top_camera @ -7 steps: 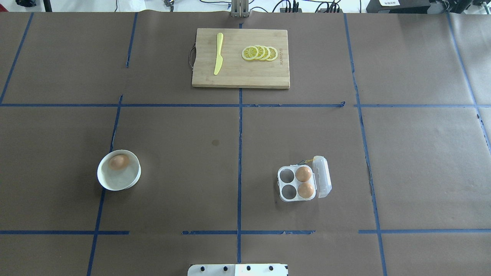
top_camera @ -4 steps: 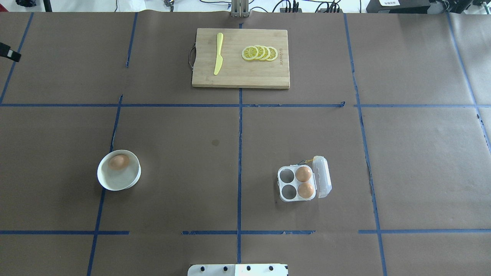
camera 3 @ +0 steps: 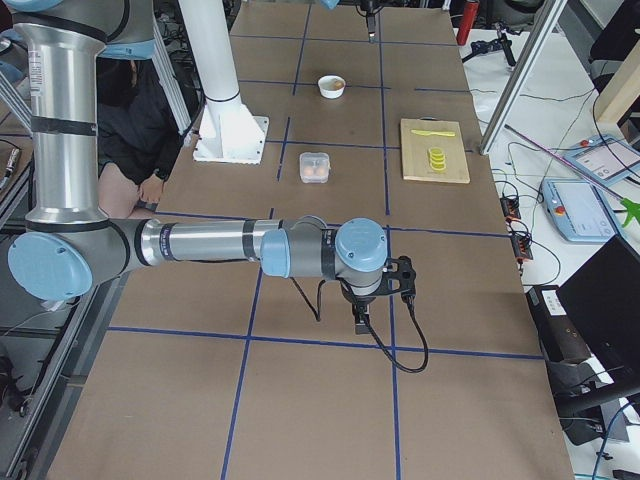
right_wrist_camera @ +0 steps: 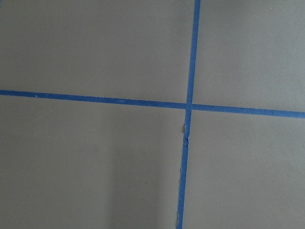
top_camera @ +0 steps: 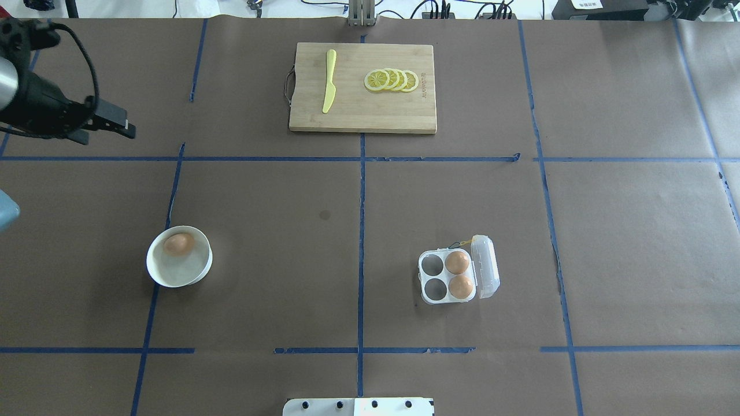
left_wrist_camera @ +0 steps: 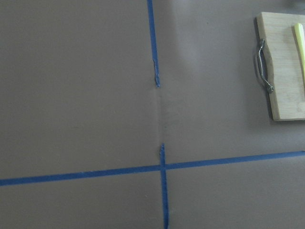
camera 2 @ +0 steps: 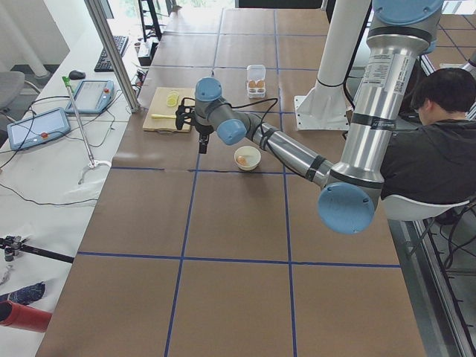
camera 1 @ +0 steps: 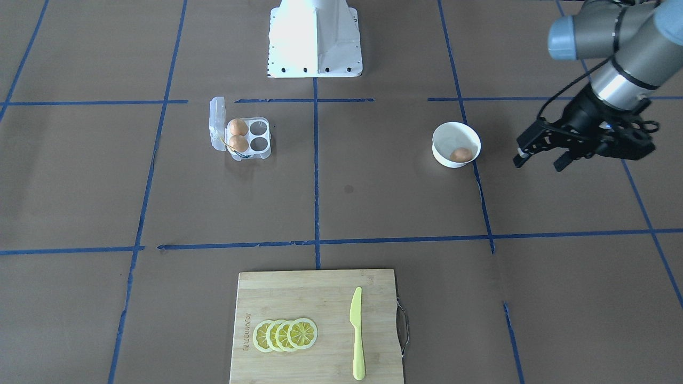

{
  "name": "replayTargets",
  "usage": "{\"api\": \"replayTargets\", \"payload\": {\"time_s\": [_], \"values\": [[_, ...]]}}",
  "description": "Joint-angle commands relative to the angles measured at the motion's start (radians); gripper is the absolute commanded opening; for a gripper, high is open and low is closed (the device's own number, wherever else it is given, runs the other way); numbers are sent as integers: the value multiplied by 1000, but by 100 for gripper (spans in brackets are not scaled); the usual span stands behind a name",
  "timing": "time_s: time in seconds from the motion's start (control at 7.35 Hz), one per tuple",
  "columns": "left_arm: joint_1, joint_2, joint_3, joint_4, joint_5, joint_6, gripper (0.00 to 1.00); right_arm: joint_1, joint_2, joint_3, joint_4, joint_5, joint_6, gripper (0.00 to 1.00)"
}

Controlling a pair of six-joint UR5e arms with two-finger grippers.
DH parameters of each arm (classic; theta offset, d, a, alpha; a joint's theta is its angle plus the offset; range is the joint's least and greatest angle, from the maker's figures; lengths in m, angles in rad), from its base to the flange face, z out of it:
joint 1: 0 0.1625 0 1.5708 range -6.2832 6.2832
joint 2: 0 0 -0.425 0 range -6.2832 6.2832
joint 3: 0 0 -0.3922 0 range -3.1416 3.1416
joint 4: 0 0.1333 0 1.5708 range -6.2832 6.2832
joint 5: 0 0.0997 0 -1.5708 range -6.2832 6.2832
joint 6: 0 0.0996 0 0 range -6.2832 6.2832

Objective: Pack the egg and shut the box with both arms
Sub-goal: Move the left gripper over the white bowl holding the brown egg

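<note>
One orange-brown egg (top_camera: 178, 244) lies in a round white bowl (top_camera: 157, 276) at the table's left. The clear egg carton (top_camera: 420, 277) stands open right of centre, its lid (top_camera: 485, 267) folded to the right. Two eggs (top_camera: 457, 262) fill its right cells and the two left cells are empty. My left gripper (top_camera: 104, 132) is open and empty, above the table beyond the bowl; it also shows in the front view (camera 1: 539, 160). My right gripper (camera 3: 360, 322) shows only in the exterior right view, far from the carton; it is open and empty.
A wooden cutting board (top_camera: 358, 118) at the far centre carries a yellow knife (top_camera: 329, 81) and lemon slices (top_camera: 392, 80). Blue tape lines grid the brown table. The white pedestal base (camera 1: 315, 37) stands at the robot's edge.
My left arm has come in from the overhead view's left edge, moving right and nearer. The eggs, bowl and carton have not moved.
</note>
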Motion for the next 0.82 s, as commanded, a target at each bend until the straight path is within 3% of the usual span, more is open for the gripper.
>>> {"api": "replayTargets", "payload": {"time_s": [0.0,0.68], "values": [[171,38,-29,5,127,-140,100,0,-2,0,0,12,0,100],[314,39,-14,43,200,-249,94,0,-5,-4,-2,12,0,100]]}}
